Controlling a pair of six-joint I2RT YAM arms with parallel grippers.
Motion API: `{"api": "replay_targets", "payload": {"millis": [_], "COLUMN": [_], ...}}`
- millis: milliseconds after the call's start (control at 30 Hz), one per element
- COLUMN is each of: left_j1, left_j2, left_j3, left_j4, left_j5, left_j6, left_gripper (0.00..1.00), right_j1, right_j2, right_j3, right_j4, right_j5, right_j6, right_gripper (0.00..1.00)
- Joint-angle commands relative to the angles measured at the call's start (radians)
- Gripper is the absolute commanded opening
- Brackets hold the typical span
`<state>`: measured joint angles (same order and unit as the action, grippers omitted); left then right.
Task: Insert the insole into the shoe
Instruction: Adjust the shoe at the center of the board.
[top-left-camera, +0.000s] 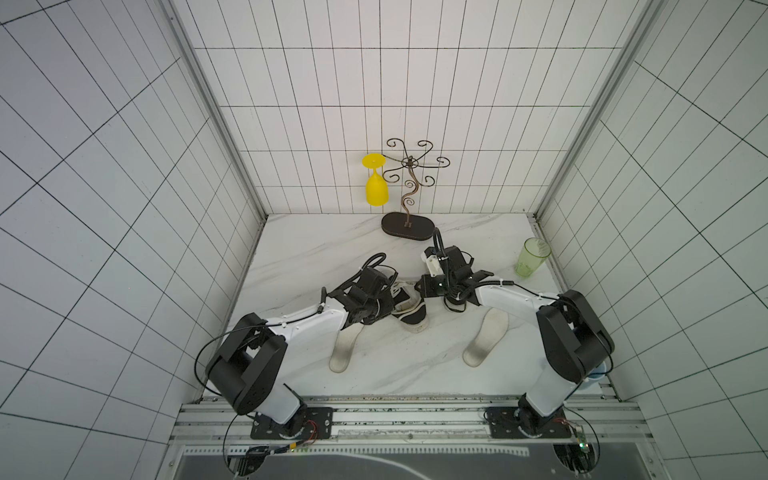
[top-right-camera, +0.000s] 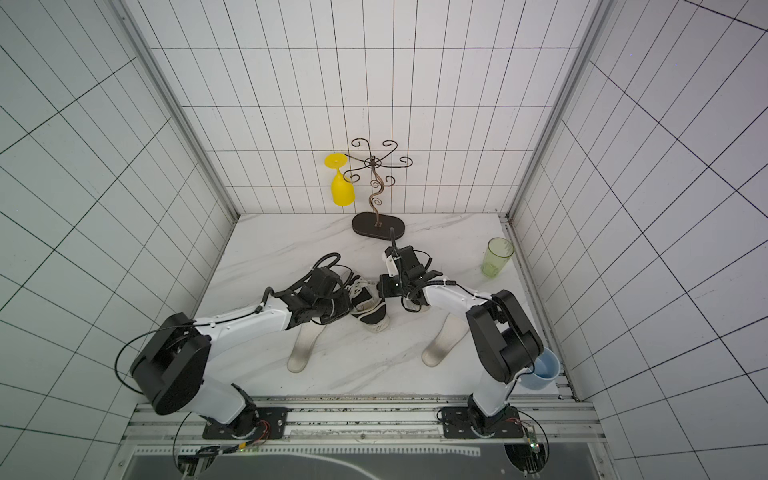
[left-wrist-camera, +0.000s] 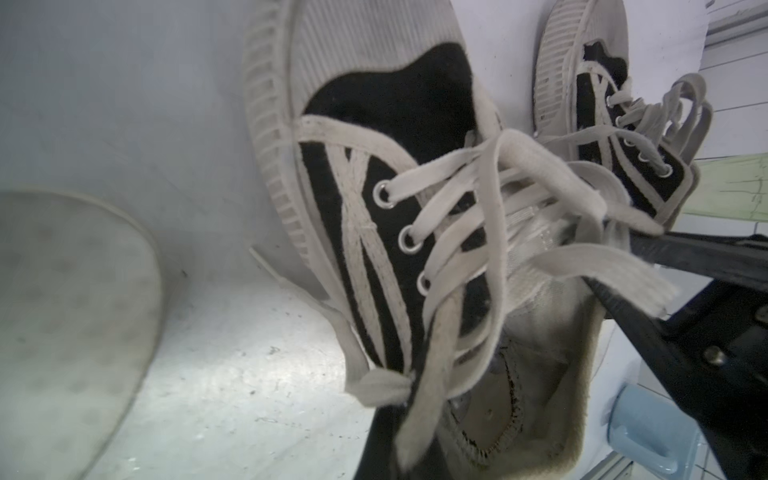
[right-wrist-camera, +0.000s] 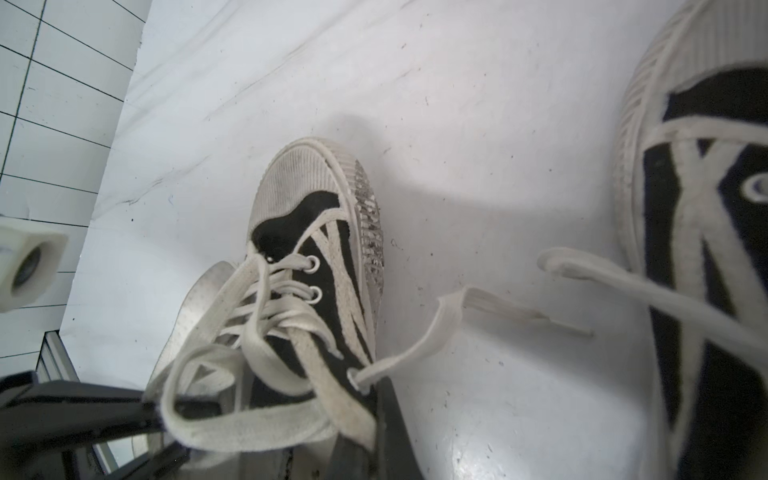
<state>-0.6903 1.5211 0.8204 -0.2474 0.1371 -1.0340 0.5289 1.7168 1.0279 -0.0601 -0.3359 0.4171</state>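
**Left shoe clamped, insoles waiting**

Left insole (top-left-camera: 346, 348) lies flat, outside the shoes. Left gripper (left-wrist-camera: 611, 268) is clamped on the left shoe (top-left-camera: 411, 311) at its collar, probably steadying its mouth. Right gripper (right-wrist-camera: 272, 399) pinches the left shoe likewise; right insole (top-left-camera: 486, 338) rests just beside the right shoe.

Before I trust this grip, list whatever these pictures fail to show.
- Right gripper: laces cover its fingertips in the right wrist view, so what they pinch is unclear.
- Right shoe: in both top views the gripper and wrist hide nearly all of it.
- Left insole: far end under the left arm in both top views; blurred and cropped in the left wrist view.
- Blue cup: mostly behind the right arm in a top view.
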Motion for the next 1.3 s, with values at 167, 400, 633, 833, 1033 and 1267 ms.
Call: {"api": "replay_targets", "payload": {"millis": [167, 400, 633, 833, 1033, 1267], "left_j1": [-0.068, -0.078, -0.081, -0.089, -0.091, -0.103], "left_j2": [-0.006, 0.076, 0.043, 0.007, 0.104, 0.228], "left_j3": [-0.064, 0.188, 0.295, 0.409, 0.506, 0.553], "left_j4": [-0.004, -0.299, -0.474, -0.534, -0.471, -0.450], "left_j5": [-0.012, -0.045, -0.076, -0.149, -0.123, -0.151], "left_j6": [-0.183, 0.071, 0.295, 0.524, 0.761, 0.901], "left_gripper": [0.01, 0.30, 0.37, 0.35, 0.28, 0.26], "right_j1": [-0.052, -0.029, -0.010, -0.005, -0.006, -0.012], "right_j2": [0.034, -0.035, -0.042, -0.081, -0.109, -0.096], "right_j3": [-0.088, -0.127, -0.141, -0.125, -0.126, -0.157], "right_j4": [0.114, 0.161, 0.160, 0.114, 0.040, 0.055], "right_j5": [0.028, -0.019, -0.040, -0.016, 0.013, 0.019], "right_j6": [-0.039, -0.089, -0.106, -0.097, -0.082, -0.055], "right_gripper": [0.00, 0.06, 0.21, 0.35, 0.35, 0.29]}}
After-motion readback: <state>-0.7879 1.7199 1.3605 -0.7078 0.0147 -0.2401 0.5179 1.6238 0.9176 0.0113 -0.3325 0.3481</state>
